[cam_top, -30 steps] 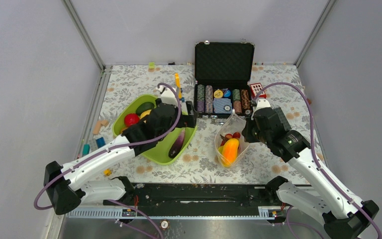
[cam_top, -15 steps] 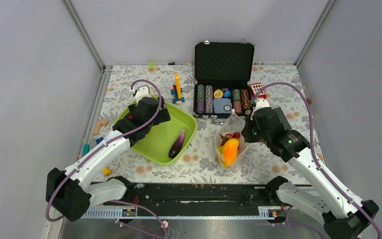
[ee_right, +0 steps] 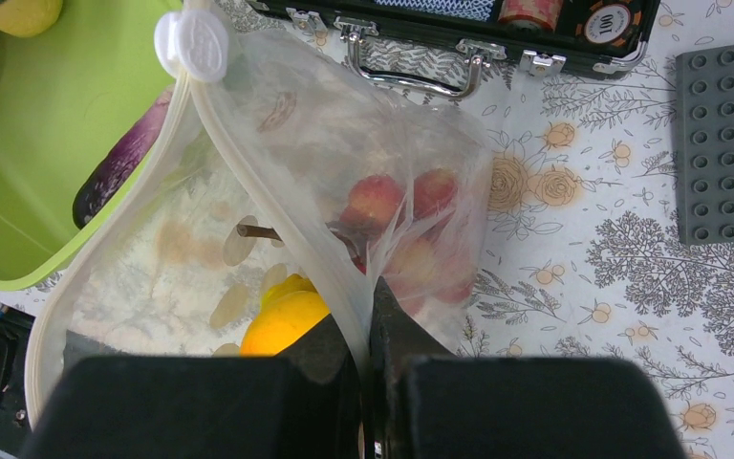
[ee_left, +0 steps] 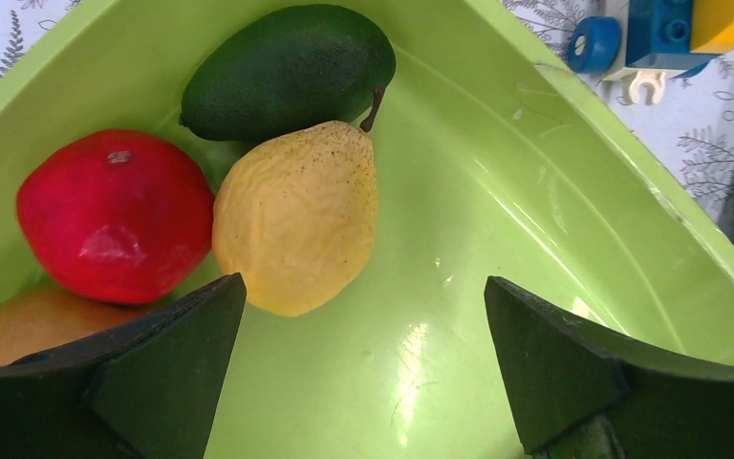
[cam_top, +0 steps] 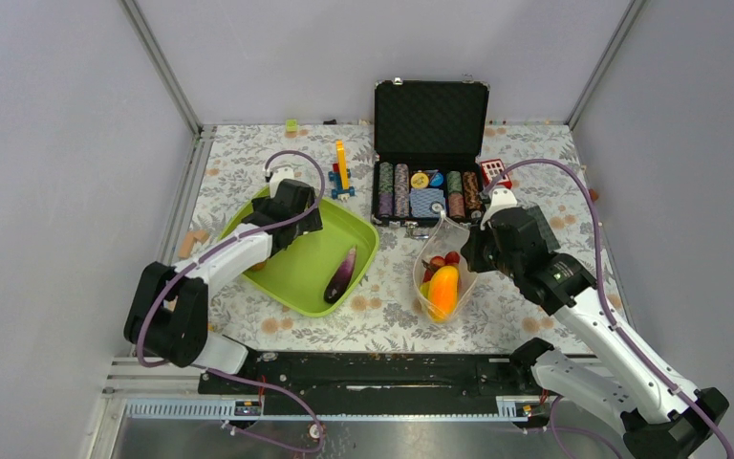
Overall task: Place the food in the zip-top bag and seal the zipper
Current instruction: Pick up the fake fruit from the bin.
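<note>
The clear dotted zip-top bag (cam_top: pixel 437 273) stands open right of the lime-green tray (cam_top: pixel 317 277); it holds an orange-yellow fruit (ee_right: pixel 282 320) and red berries (ee_right: pixel 411 196). My right gripper (ee_right: pixel 368 325) is shut on the bag's rim, holding the mouth open; its white slider (ee_right: pixel 192 44) is at the far end. My left gripper (ee_left: pixel 363 306) is open and empty over the tray's far-left corner, just short of a yellow pear (ee_left: pixel 298 215), a dark green avocado (ee_left: pixel 287 69), a red fruit (ee_left: pixel 115 215) and an orange one (ee_left: pixel 33 325). A purple eggplant (cam_top: pixel 340 275) lies in the tray.
An open black case (cam_top: pixel 429 158) of poker chips stands behind the bag. A yellow-and-blue block toy (cam_top: pixel 342 172) stands behind the tray. Small blocks (cam_top: pixel 191 241) lie at the table's left edge. A grey baseplate (ee_right: pixel 724 143) lies right of the bag.
My left arm has drawn back from the middle of the tray to its far-left corner. The right gripper and bag have stayed put.
</note>
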You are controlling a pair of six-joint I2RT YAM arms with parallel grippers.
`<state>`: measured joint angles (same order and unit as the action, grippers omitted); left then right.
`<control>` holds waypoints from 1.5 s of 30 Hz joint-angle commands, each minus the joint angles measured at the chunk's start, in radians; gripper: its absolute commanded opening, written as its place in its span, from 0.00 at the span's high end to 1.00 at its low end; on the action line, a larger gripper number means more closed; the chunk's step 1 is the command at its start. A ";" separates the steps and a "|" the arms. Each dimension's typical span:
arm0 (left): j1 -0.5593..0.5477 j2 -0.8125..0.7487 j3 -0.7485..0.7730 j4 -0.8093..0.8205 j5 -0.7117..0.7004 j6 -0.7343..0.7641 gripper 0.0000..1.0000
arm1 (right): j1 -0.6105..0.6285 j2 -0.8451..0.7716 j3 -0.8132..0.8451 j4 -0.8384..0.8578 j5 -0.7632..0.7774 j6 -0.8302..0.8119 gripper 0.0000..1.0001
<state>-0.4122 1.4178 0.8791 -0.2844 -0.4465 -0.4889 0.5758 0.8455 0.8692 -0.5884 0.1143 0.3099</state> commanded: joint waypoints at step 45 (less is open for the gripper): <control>0.061 0.198 0.083 0.109 0.074 -0.076 0.48 | 0.004 -0.118 -0.080 0.113 -0.018 0.032 0.97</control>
<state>-0.3561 1.6398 0.9382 -0.2001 -0.3988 -0.5545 0.5758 0.7452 0.7895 -0.5186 0.1101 0.3336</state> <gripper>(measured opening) 0.690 0.043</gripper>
